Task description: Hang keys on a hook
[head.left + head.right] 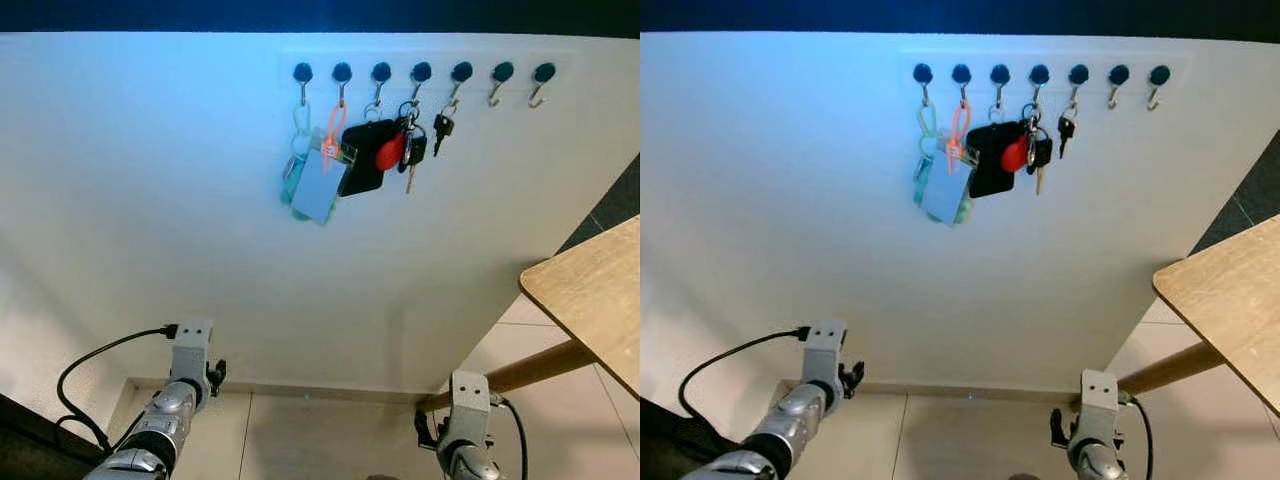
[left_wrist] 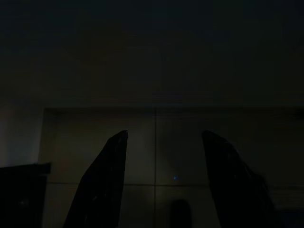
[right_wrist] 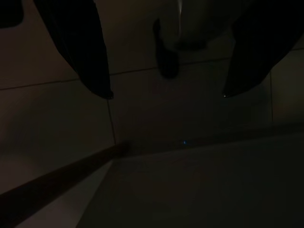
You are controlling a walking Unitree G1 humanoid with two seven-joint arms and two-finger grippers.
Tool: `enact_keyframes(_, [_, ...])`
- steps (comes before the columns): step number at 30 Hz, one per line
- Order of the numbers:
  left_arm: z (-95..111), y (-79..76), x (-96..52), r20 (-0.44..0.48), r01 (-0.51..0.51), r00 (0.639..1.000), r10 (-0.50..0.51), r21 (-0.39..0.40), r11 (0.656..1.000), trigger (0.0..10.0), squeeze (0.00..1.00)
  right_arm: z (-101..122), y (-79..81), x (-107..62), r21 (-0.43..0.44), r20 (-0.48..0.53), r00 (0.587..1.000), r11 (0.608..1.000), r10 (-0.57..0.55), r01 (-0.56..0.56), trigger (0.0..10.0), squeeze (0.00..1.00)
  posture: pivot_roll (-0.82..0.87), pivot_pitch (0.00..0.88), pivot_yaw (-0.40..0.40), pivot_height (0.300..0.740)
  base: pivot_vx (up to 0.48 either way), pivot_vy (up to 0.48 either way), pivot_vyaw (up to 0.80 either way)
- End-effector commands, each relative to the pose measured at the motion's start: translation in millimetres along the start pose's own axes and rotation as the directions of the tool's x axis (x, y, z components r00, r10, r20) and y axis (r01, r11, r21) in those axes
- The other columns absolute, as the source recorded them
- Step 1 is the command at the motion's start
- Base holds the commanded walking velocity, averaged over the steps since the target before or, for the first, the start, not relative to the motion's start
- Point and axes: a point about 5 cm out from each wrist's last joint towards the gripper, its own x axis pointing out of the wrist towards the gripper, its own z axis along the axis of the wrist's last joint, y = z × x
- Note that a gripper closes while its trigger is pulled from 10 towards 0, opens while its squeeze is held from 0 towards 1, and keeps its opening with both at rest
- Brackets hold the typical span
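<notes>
While both arms hang low near the floor, the large white wall panel (image 1: 200,200) fills most of the head views, and the light wooden table with a round leg (image 1: 590,290) stands at the robot's right. If the robot steps or turns toward the wall, the right arm could knock this table, because the arm is near its leg.

Along the top of the panel runs a row of seven dark round knobs with small metal hooks (image 1: 421,72). The two hooks at the right end (image 1: 537,97) look free. The task's things, a bunch of metal keys with a red tag and a black fob (image 1: 395,150), already hang from the middle hooks, beside a pale blue card on an orange loop (image 1: 320,185).

The left gripper (image 2: 164,180) and the right gripper (image 3: 166,71) both have their fingers wide apart and hold nothing. A reach toward the crowded hooks could therefore pull the hanging bunch off.
</notes>
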Motion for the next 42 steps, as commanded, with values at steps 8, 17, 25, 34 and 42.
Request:
enact_keyframes(8, [-9.5,-11.2,-1.4,0.005,0.056,0.998,-0.056,0.029,0.998,10.0,0.00,-3.8,-2.2,-0.9,-0.034,-0.001,1.000,0.999,-0.017,0.017,10.0,0.00,0.03,0.000,0.008,0.740,0.000,0.000,-0.09])
enact_keyframes(17, [-14.7,-12.6,-3.0,0.004,0.069,0.998,-0.070,0.035,0.997,10.0,0.00,-7.5,-0.2,-2.4,-0.049,-0.001,1.000,0.998,-0.024,0.024,10.0,0.00,0.03,0.000,0.013,0.740,0.000,0.000,-0.80])
enact_keyframes(25, [-11.8,-16.0,-2.6,0.030,0.086,0.996,-0.088,0.044,0.995,10.0,0.00,-7.8,-3.9,-2.8,-0.073,0.003,0.999,0.997,-0.038,0.038,10.0,0.00,0.03,0.000,0.005,0.740,0.000,0.000,-0.80])
enact_keyframes(34, [-10.5,-19.6,-2.5,0.056,0.090,0.994,-0.092,0.034,0.995,10.0,0.00,-4.0,-3.5,-1.8,-0.103,0.022,0.999,0.994,-0.034,0.036,10.0,0.00,0.03,0.000,-0.002,0.740,0.000,0.000,-0.80])
enact_keyframes(42, [-6.4,-16.4,-2.3,0.080,0.080,0.994,-0.080,0.012,0.997,10.0,0.00,-3.9,-2.6,-1.7,-0.119,0.021,0.999,0.993,-0.024,0.026,10.0,0.00,0.03,0.000,-0.004,0.740,0.000,0.000,-0.80])
